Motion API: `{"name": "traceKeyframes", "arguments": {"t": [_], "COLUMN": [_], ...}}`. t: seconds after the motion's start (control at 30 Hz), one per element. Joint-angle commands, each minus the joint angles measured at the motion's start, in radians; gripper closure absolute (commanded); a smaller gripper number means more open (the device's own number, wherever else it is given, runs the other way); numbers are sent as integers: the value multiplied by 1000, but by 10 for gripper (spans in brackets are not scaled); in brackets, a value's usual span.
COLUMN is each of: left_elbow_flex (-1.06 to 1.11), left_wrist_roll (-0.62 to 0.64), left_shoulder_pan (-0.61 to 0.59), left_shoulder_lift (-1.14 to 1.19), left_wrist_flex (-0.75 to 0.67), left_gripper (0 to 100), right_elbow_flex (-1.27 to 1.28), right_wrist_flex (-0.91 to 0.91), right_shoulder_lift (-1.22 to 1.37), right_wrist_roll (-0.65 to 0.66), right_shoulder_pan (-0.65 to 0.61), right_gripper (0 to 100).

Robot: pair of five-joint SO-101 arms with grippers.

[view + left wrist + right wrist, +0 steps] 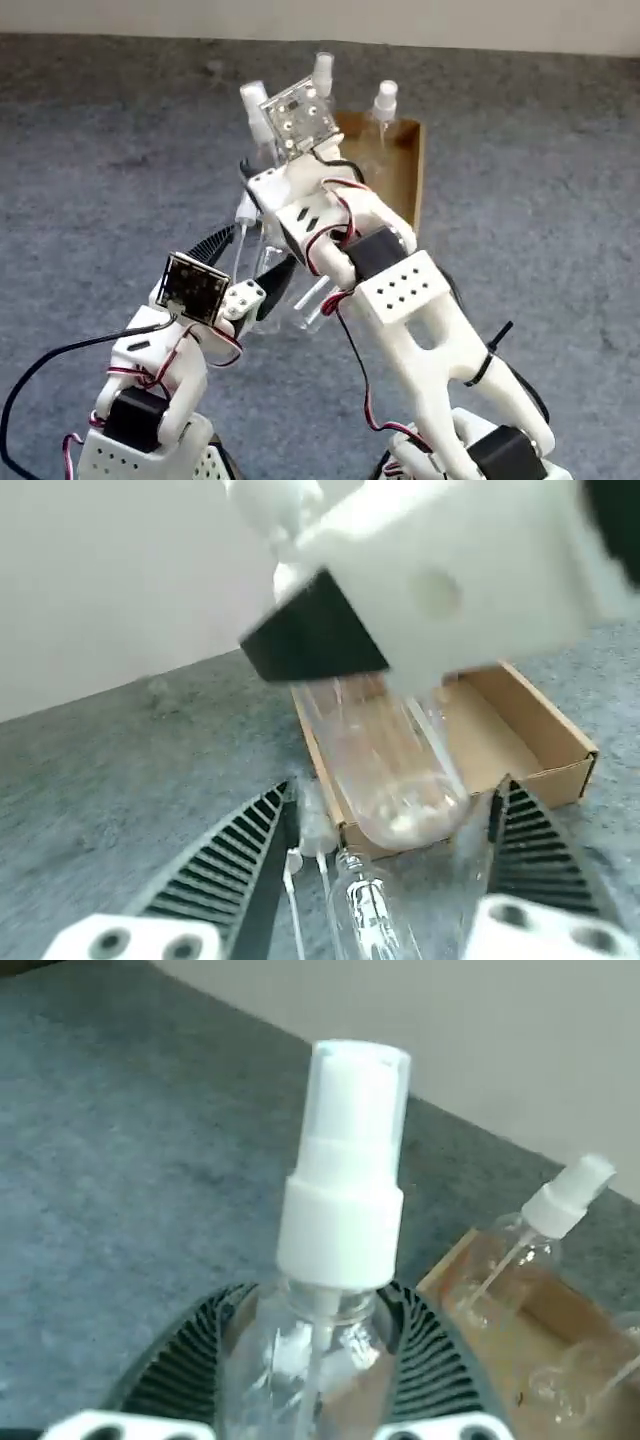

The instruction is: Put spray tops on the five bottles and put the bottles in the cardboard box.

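My right gripper [310, 1380] is shut on a clear bottle [300, 1350] that carries a white spray top [345, 1170]. In the high view this gripper [262, 160] holds the bottle up beside the cardboard box [400, 165]. The held bottle's round base [400, 805] hangs over the box's near corner [520, 730]. My left gripper [380, 880] is open well above the table, with a second clear bottle [370, 920] lying below its fingers. A loose spray top with its tube [243, 215] lies beside that bottle. Two capped bottles [385, 100] stand in the box.
Grey carpet-like cloth [120, 150] covers the table. More clear tubes or bottles [315, 295] lie between the two arms. The right arm's links [400, 290] cross above the middle. A pale wall [120, 580] runs behind the table.
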Motion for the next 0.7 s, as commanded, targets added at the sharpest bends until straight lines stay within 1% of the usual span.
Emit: {"name": "traceKeyframes", "arguments": {"t": [0.0, 0.1, 0.2, 0.47, 0.6, 0.67], "left_elbow_flex": [-31, 4, 10, 19, 21, 21], "left_wrist_roll": [-8, -12, -54, -55, -55, -55], "left_shoulder_pan": [13, -41, -68, -73, -73, -68], "left_shoulder_lift": [2, 2, 2, 2, 2, 2], "left_wrist_flex": [-29, -52, -68, -72, -72, -69], "left_gripper": [726, 726, 727, 727, 727, 727], "right_elbow_flex": [-110, -180, -228, -257, -251, -249], "right_wrist_flex": [133, 254, 338, 397, 395, 392], "right_shoulder_lift": [-53, -53, -53, -61, -136, -156], "right_wrist_roll": [3, 3, 3, 3, 8, 9], "right_shoulder_pan": [-39, -59, -58, -54, -51, -25], "right_gripper": [995, 995, 995, 995, 995, 995]}}
